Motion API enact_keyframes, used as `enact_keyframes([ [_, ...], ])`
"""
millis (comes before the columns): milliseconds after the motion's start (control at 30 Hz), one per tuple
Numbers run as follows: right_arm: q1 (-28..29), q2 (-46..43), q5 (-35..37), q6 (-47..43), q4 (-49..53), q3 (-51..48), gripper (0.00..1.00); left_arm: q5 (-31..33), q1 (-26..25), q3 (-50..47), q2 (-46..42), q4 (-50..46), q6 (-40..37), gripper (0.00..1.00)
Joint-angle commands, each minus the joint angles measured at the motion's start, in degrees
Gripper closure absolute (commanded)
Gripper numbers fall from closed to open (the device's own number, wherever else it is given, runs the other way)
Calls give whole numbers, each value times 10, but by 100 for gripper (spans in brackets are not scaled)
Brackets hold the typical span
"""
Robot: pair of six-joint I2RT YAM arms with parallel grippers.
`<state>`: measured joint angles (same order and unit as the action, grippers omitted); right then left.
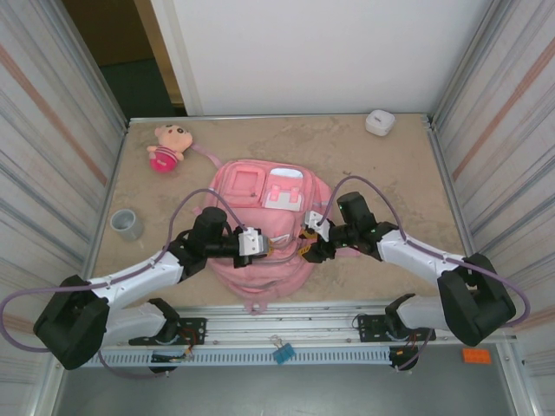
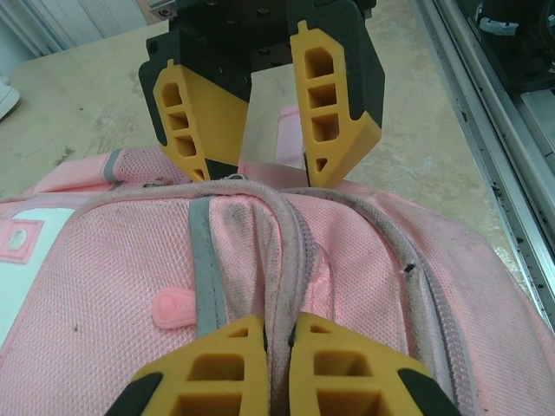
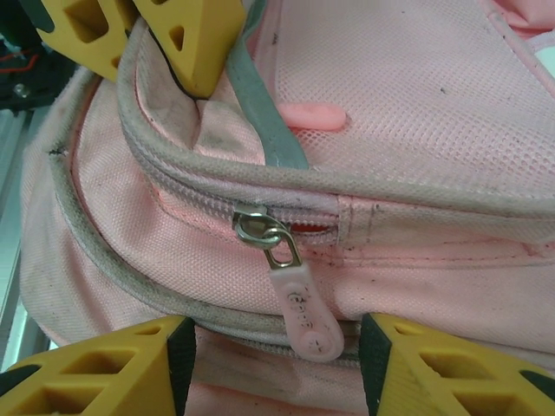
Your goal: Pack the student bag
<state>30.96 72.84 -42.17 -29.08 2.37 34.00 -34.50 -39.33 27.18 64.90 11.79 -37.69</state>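
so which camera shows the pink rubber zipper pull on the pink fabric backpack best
Right wrist: the pink rubber zipper pull hangs close up between the open right gripper. Top view: too small to tell. Left wrist: grey piping on the pink backpack.

Left gripper (image 1: 263, 245), right gripper (image 1: 305, 240) over student bag (image 1: 260, 270); plush doll (image 1: 165, 149) back-left.

Top camera: high above and behind the arm bases (image 1: 165, 334), looking down on the whole table (image 1: 390, 173) from well back.
Left wrist: sits low over the student bag (image 2: 364, 269), very close, facing the right gripper (image 2: 260, 178).
Right wrist: tight in on the zip seam (image 3: 286, 212), looking back at the left gripper (image 3: 156, 78).
Shared: both wrist views meet on the same grey-piped edge (image 2: 290, 251); the top camera takes in both.
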Motion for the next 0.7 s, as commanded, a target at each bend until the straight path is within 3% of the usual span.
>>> enact_keyframes([
  [0, 2, -14, -79, 10, 4, 32, 45, -35, -5, 3, -9, 19, -7, 100],
  [267, -7, 10, -84, 32, 6, 60, 50, -43, -5, 9, -6, 20, -8, 100],
  [467, 3, 42, -37, 19, 54, 87, 59, -36, -5, 11, -12, 14, -7, 100],
  [533, 3, 43, -30, 19, 61, 87, 59, -35, -5, 11, -14, 13, -7, 100],
  [667, -4, 37, -27, 22, 72, 85, 49, -27, -5, 11, -19, 14, -7, 100],
])
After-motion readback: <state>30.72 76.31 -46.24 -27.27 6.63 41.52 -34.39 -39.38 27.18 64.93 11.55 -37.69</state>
